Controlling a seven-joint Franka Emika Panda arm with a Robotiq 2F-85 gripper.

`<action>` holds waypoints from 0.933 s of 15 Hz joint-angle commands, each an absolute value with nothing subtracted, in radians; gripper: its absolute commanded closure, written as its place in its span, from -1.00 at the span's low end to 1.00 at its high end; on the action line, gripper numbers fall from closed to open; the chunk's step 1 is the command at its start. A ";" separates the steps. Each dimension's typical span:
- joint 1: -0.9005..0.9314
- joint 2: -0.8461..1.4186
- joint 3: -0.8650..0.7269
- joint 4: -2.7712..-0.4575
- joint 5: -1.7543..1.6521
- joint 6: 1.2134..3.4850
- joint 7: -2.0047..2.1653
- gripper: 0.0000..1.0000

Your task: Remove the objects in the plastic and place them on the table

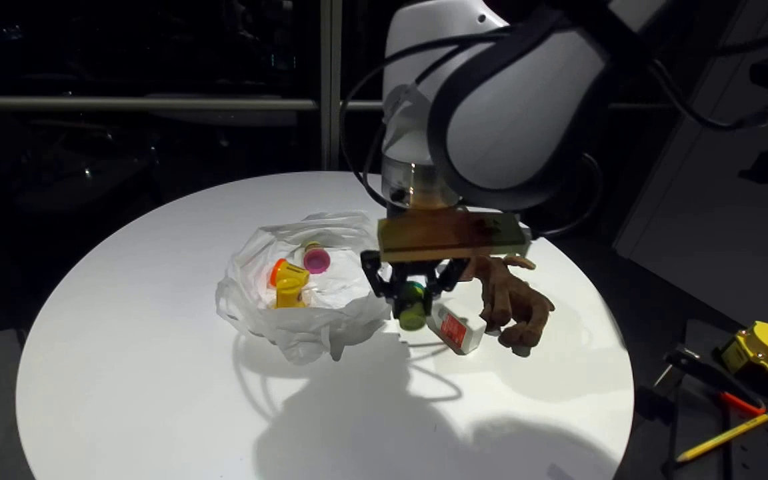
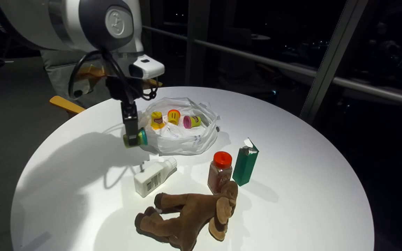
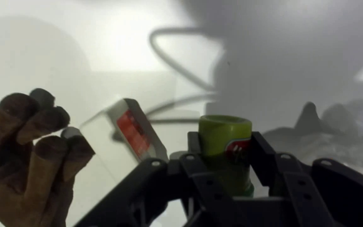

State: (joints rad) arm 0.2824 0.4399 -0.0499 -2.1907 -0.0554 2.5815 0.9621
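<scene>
The gripper (image 3: 226,143) clasps the yellow-green tub (image 1: 413,315), its long axis roughly level and base pointing at the edge of the table (image 1: 131,373), over the stretch between the plastic (image 1: 321,328) and the white bottle (image 2: 152,177); lowering it there probably means avoiding that bottle

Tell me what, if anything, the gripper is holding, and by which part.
A green tub, gripped by the sides of its body between the fingers; its teal lid juts out.
</scene>
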 commanded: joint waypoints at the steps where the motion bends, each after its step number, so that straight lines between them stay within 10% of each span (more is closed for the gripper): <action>1: 0.268 0.405 -0.015 -2.309 -0.083 2.599 0.827 0.65; 6: 0.316 0.455 -0.044 -2.307 -0.179 2.595 0.773 0.62; 7: 0.310 0.456 -0.038 -2.306 -0.180 2.592 0.763 -0.35; 14: 0.290 0.441 -0.034 -2.207 -0.147 2.580 0.751 -1.00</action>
State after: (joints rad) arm 0.2955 0.4563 -0.0298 -2.2658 -0.1617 2.5847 0.7695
